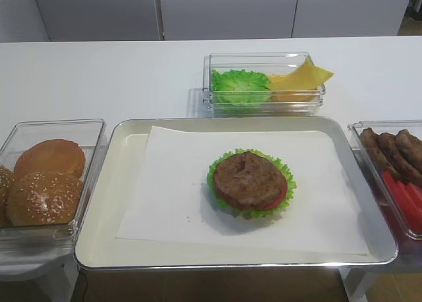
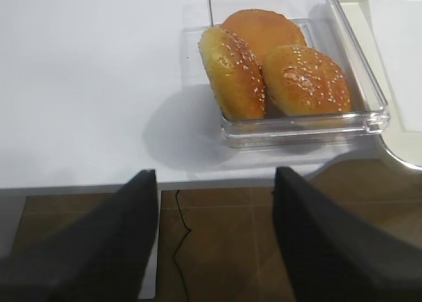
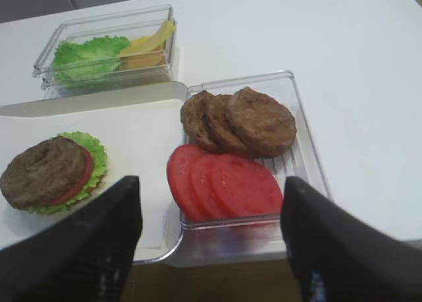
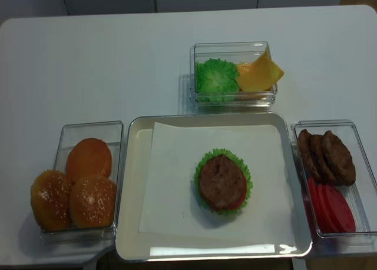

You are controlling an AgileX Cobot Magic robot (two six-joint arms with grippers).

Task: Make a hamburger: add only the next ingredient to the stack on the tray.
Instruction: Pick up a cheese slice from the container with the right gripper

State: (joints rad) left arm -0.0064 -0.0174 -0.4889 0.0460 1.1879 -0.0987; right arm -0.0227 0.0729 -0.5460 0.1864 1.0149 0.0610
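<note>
On the white surface (image 4: 118, 63), the left fingers (image 2: 138, 236) hang spread and empty before the bin of buns (image 4: 73, 190). The stack (image 4: 222, 181) sits on the paper-lined tray (image 4: 132, 223), with the cheese slice (image 4: 259, 75) behind it, leaning in the lettuce bin (image 4: 234, 75). The right fingers (image 3: 125, 229) are spread, holding nothing, before the bin of patties and tomato slices (image 3: 237, 157).

One tray (image 4: 132, 223) is seen on the counter (image 4: 88, 63), lined with one sheet of white paper (image 4: 171, 181). One stack (image 4: 222, 181) is counted on it: one patty over one tomato slice and one lettuce leaf. Three clear bins are counted. Three buns (image 4: 73, 190) are held in the left bin (image 4: 88, 127). Three loose patties (image 4: 326, 157) and three tomato slices (image 4: 330, 206) are seen in the right bin (image 4: 360, 164). In the far bin (image 4: 232, 46), lettuce (image 4: 216, 78) and yellow cheese (image 4: 259, 75) are seen; the number of slices cannot be told.
</note>
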